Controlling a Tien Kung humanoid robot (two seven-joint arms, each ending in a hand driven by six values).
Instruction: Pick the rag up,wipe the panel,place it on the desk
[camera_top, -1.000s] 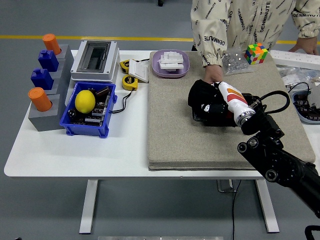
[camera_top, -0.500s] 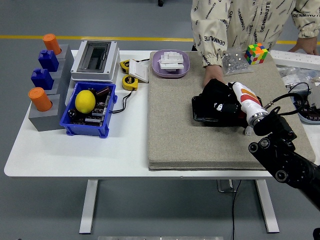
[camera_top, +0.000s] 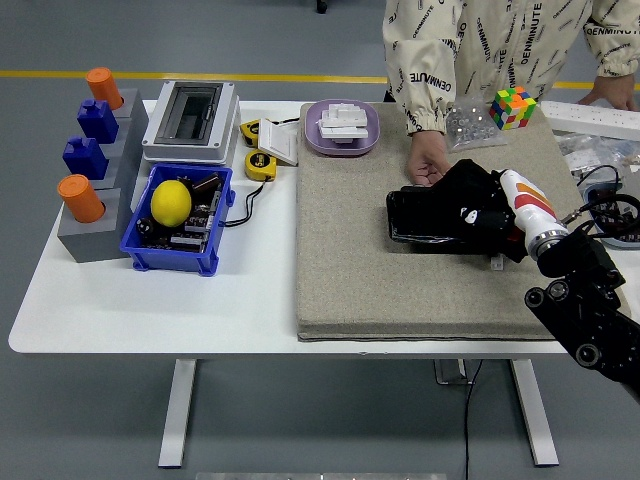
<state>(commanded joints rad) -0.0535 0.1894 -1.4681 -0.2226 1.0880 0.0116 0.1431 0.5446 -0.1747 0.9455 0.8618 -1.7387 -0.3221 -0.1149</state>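
Note:
A glossy black panel (camera_top: 418, 218) lies flat on the grey mat (camera_top: 345, 260). My right hand (camera_top: 483, 218), black with a white and orange wrist, rests over the panel's right end, its fingers curled on a black rag (camera_top: 466, 187) that is pressed against the panel. The left half of the panel is uncovered. A person at the far side has one hand (camera_top: 428, 163) on the panel's far edge, just left of the rag. My left arm does not appear in this view.
On the mat's far edge sit a purple tray (camera_top: 341, 127) of white pieces, a clear bag (camera_top: 468, 127) and a colour cube (camera_top: 512, 106). Left of the mat are a blue bin (camera_top: 176, 222) holding a yellow fruit, a grey box (camera_top: 190, 120), tape measures (camera_top: 259, 163) and a block stand (camera_top: 92, 180).
My right hand has slid to the right across the panel with the rag, uncovering the panel's left part. The person's hand stays at the panel's far edge.

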